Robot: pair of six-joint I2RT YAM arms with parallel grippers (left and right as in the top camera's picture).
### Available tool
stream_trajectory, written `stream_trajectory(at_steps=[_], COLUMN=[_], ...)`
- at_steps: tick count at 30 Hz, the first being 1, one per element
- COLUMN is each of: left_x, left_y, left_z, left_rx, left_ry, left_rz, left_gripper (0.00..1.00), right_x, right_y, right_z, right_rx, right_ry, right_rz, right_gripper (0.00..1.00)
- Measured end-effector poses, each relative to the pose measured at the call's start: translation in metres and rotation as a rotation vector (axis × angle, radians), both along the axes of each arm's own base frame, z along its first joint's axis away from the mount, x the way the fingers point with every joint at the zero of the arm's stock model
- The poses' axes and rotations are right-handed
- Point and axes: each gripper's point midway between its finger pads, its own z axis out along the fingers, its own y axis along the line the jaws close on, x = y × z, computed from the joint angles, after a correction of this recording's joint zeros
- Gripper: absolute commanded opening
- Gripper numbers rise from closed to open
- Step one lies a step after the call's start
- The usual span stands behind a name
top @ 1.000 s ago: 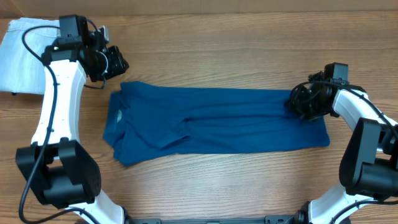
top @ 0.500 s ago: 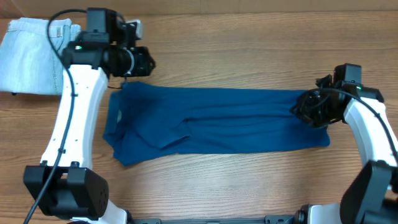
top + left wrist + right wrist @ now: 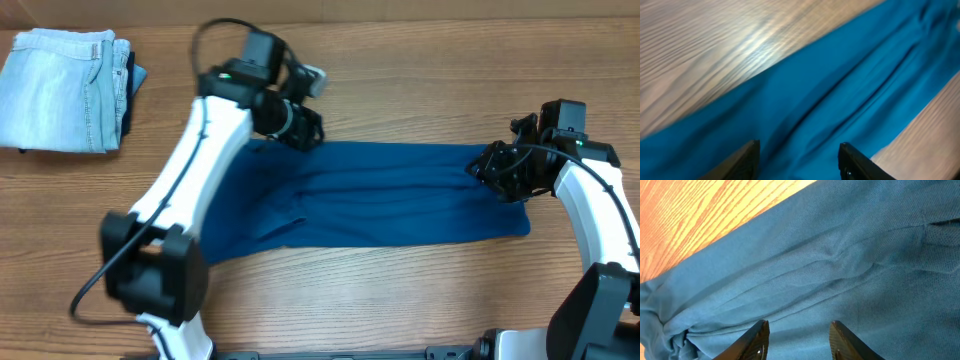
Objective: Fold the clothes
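The clothes, a deep teal-blue shirt (image 3: 400,195), lie as a long folded band across the middle of the table. Its left end is partly hidden under my left arm. My left gripper (image 3: 305,128) hovers at the band's far edge, left of centre. In the left wrist view it (image 3: 799,147) stands open above the shirt (image 3: 850,85), with only fabric showing below the gap. At the right end my right gripper (image 3: 488,172) is over the cloth. The right wrist view shows it (image 3: 799,325) open just above wrinkled fabric (image 3: 840,255), with nothing clamped.
Folded pale denim jeans (image 3: 65,90) lie at the far left corner of the wooden table (image 3: 400,80). Bare wood surrounds the shirt at the front and back.
My left arm has swung right from the shirt's far left corner to its far edge nearer the middle. Both grippers have opened. The right arm has risen.
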Motion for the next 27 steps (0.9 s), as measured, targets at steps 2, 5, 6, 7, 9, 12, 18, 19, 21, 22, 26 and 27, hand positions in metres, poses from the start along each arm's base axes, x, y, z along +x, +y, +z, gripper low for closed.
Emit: stream_trajectory(at_steps=[2,5,6,7,9,12,18,19,21,22,26,27], left_x=[0.0,-0.002,-0.003,-0.004,-0.004,-0.002,-0.008,-0.011,-0.017,-0.02,-0.022,-0.02], left_y=[-0.015,-0.031,-0.037,-0.041,-0.047,-0.056,-0.079,-0.082,-0.09,-0.093,-0.1,-0.099], left_z=[-0.02,-0.046,-0.057,-0.064,-0.075,-0.088,-0.093,-0.094,-0.099,-0.103,-0.114,-0.116], left_rx=[0.019,0.043,0.053,0.057,0.06,0.057,0.053,0.06,0.075,0.083,0.122,0.135], left_ry=[0.002,0.013,0.019,0.026,0.039,0.05,0.043,0.041,0.045,0.05,0.04,0.031], left_rz=[-0.074,-0.144,-0.165,-0.171,-0.174,-0.156,-0.166,-0.173,-0.188,-0.194,-0.2,-0.193], left_gripper=[0.45,0.31,0.25,0.21,0.19,0.18,0.17,0.18,0.17,0.18,0.18,0.18], right_x=[-0.001,-0.004,-0.004,-0.005,-0.006,-0.006,-0.006,-0.006,-0.007,-0.007,-0.008,-0.008], right_y=[0.0,0.001,0.001,0.001,0.002,0.002,0.003,0.003,0.003,0.003,0.003,0.003], right_z=[0.0,-0.001,-0.001,-0.001,-0.001,-0.001,-0.001,-0.001,-0.001,-0.001,-0.001,-0.001], right_rx=[0.0,0.003,0.003,0.004,0.006,0.01,0.011,0.012,0.014,0.015,0.016,0.015], right_ry=[0.002,0.015,0.018,0.021,0.023,0.024,0.025,0.024,0.027,0.03,0.03,0.03], right_rz=[0.001,0.004,0.004,0.005,0.005,0.006,0.007,0.007,0.007,0.008,0.008,0.009], right_gripper=[0.43,0.43,0.43,0.43,0.42,0.42,0.42,0.41,0.41,0.41,0.41,0.41])
